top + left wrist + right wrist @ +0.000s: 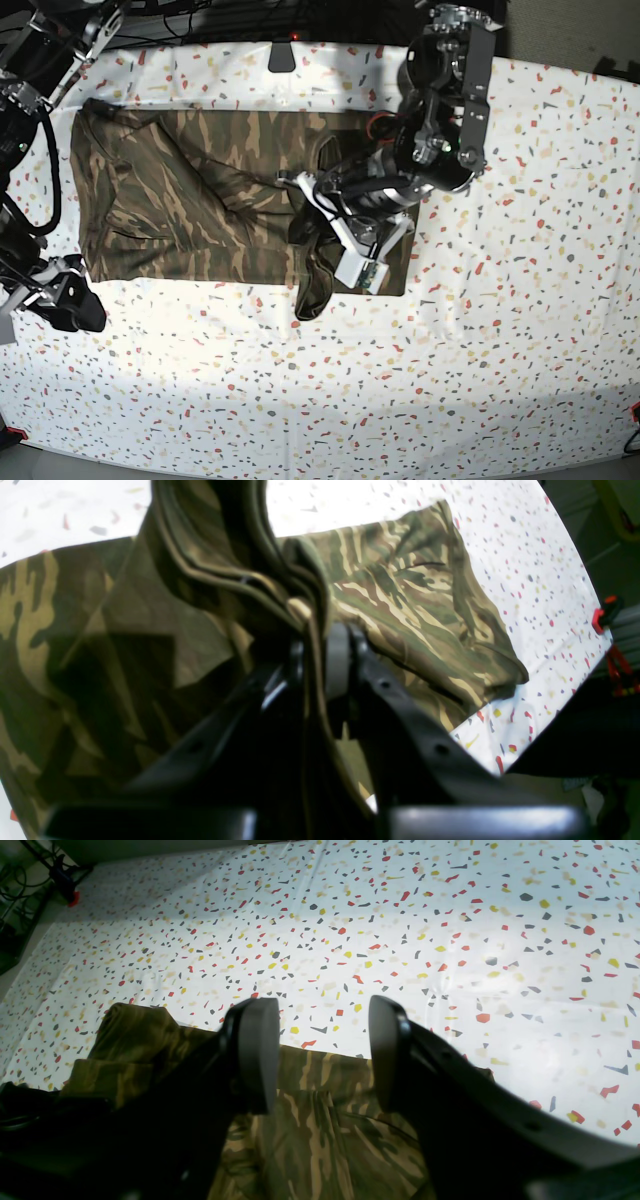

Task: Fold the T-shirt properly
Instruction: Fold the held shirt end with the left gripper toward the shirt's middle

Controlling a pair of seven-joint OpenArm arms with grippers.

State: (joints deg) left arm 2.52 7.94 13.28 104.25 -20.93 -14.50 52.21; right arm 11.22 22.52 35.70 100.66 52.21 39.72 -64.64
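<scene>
The T-shirt (190,205) is camouflage: olive green, brown and tan streaks, the tan running in thin wavy bands across darker green. Its folded edges show a plain olive hem. The table cover (480,380) is white, scattered with small angular flecks of red, yellow, dark grey and pale beige, like terrazzo. The left gripper (320,655) is black with a pale grey pad. The right gripper (322,1050) is black too, its pads (257,1055) grey.

T-shirt (190,210) lies partly folded on the table (500,350), with a part held up in the left gripper.
</scene>
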